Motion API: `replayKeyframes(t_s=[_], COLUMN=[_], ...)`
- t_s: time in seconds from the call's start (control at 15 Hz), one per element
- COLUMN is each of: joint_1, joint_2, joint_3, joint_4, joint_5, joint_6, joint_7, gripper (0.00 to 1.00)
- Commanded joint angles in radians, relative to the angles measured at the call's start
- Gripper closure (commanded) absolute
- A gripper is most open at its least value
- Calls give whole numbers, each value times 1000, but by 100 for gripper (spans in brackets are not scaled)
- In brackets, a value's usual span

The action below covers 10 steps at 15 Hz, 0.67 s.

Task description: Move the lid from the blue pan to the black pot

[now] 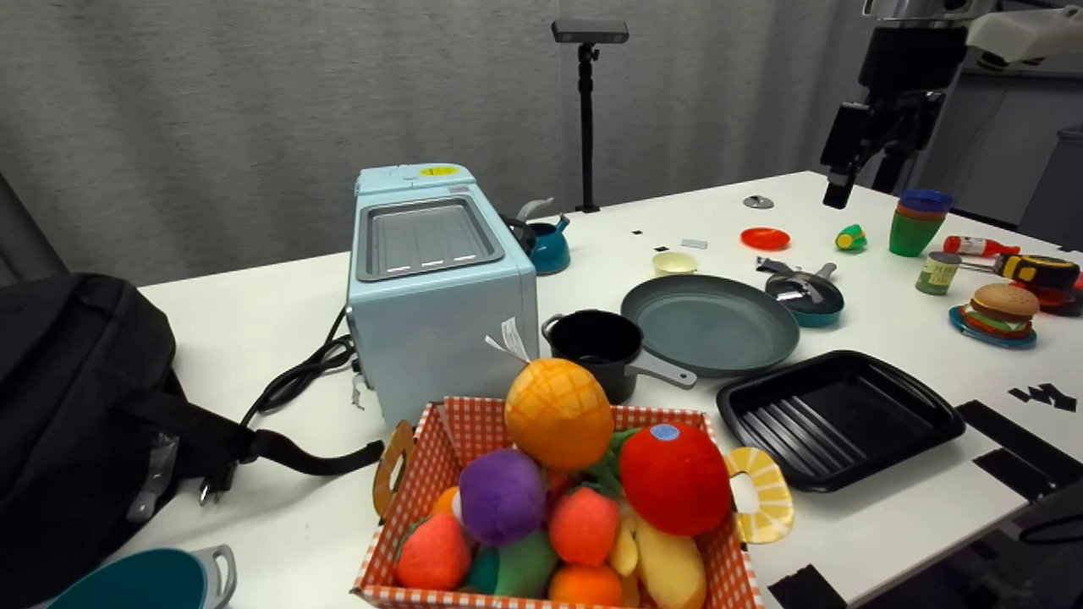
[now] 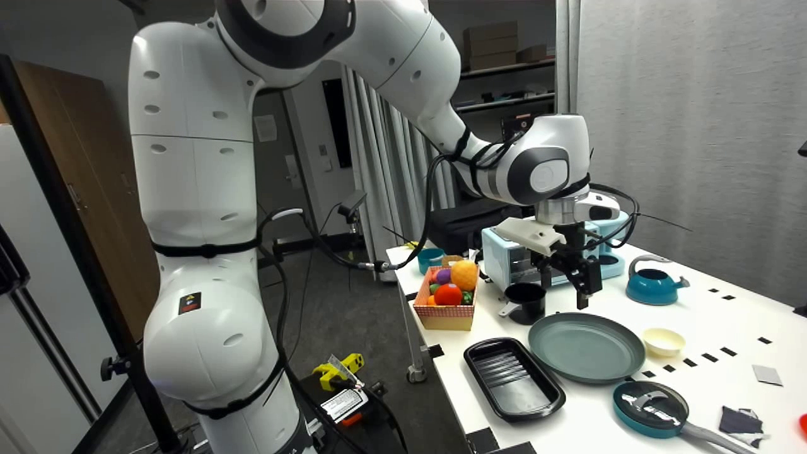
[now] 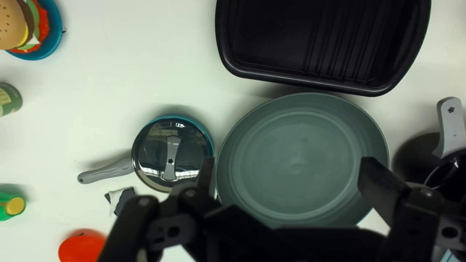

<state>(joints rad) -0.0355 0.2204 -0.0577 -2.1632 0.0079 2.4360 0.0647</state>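
Lid (image 3: 172,155), round, glossy, on blue pan (image 2: 649,430)

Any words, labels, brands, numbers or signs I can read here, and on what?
No word, brand or number is legible.
Star: on the lid.
Star: on the black pot's handle.
Too blurred: green can's label, red bottle's label, white label near yellow object.
Too small: robot arm's sticker, light-blue appliance's sticker, red plush fruit's sticker, orange plush's tags, door's sheet.
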Motion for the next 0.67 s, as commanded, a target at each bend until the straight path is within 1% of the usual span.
replayKeyframes(t_s=[0.0, 0.07, 0.2, 0.33, 0.6], joint_1=[0, 1, 1, 2, 6], joint_2=[7, 18, 43, 77, 160], joint_3=[-2, -7, -14, -24, -47], joint_4=[5, 11, 32, 53, 104], joint_5=[-13, -27, -46, -78, -136], joint_6=[9, 20, 1, 4, 14], joint_7=[9, 17, 15, 21, 38], gripper=[0, 0, 0, 0, 0])
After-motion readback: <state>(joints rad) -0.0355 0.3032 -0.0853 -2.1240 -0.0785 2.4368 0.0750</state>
